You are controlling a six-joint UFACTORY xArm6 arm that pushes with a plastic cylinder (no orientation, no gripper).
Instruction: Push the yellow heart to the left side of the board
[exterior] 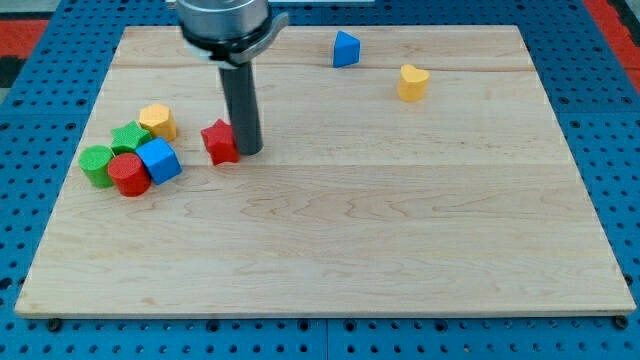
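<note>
The yellow heart [412, 82] lies near the view's top right on the wooden board [330, 240]. My tip [248, 151] stands at the view's left centre, touching the right side of a red star block [221, 141]. The tip is far to the left of the yellow heart and below its height in the view.
A blue triangle block [346, 49] sits at the view's top centre. A cluster at the left holds a yellow hexagon block [157, 121], a green star block [128, 137], a green cylinder [96, 165], a red cylinder [130, 174] and a blue cube [159, 161].
</note>
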